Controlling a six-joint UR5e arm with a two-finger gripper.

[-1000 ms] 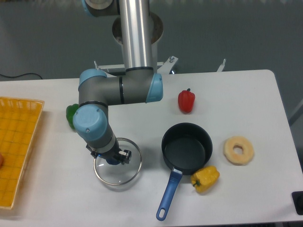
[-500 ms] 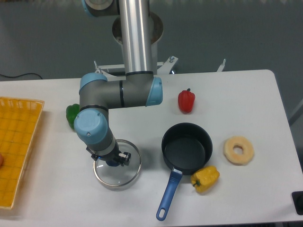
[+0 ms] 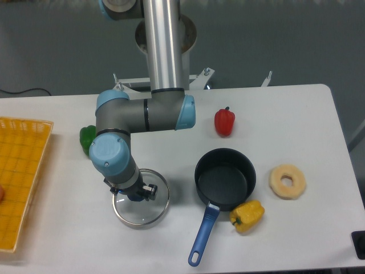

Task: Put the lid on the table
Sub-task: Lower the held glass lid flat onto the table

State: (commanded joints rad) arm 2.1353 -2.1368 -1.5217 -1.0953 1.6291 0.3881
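Left of the black pan (image 3: pixel 225 178), the lid (image 3: pixel 141 198) hangs from the gripper just above the table (image 3: pixel 296 120); the gripper (image 3: pixel 134 193) sits directly over its blue knob; green pepper (image 3: pixel 86 138) behind arm

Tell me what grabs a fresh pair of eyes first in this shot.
The arm dominates: it comes down mid-frame and its pincer sits over the blue knob of the lid, a glass disc low over the front left of the table. Beside it on the right stands the open black pan, its blue handle pointing to the front edge. Bright spots follow: a red pepper behind the pan and a yellow basket at the left edge.
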